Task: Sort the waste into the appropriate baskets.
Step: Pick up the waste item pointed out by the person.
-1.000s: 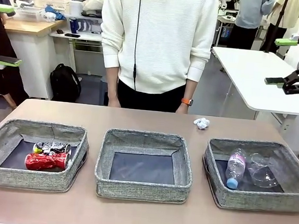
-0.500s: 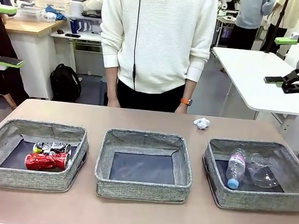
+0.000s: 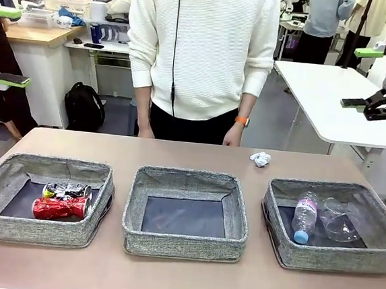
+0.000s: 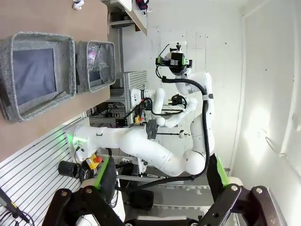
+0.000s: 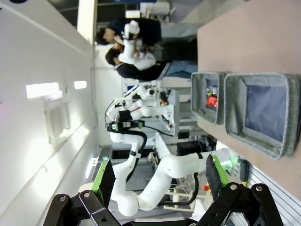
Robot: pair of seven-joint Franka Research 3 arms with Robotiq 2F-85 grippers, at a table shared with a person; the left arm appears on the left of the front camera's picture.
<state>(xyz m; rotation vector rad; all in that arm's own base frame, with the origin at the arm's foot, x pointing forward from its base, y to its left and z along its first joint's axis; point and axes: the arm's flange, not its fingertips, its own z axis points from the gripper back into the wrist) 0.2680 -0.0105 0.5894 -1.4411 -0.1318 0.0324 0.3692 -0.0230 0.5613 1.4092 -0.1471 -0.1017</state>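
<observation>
Three grey woven baskets stand in a row. The left basket holds a crushed dark printed can and a crushed red can. The middle basket has a bare bottom. In the right basket lie a clear bottle with a blue cap and a clear cup. A crumpled white paper ball lies on the table beyond the right basket. My left gripper hangs open high at the left edge, and my right gripper hangs open high at the right; both are empty.
A person in a white sweater stands at the table's far edge, hands down. A white table stands behind on the right. The left wrist view shows the middle basket and the right basket; the right wrist view shows the left basket.
The person has shifted slightly. Both grippers stay high and open, almost unmoved.
</observation>
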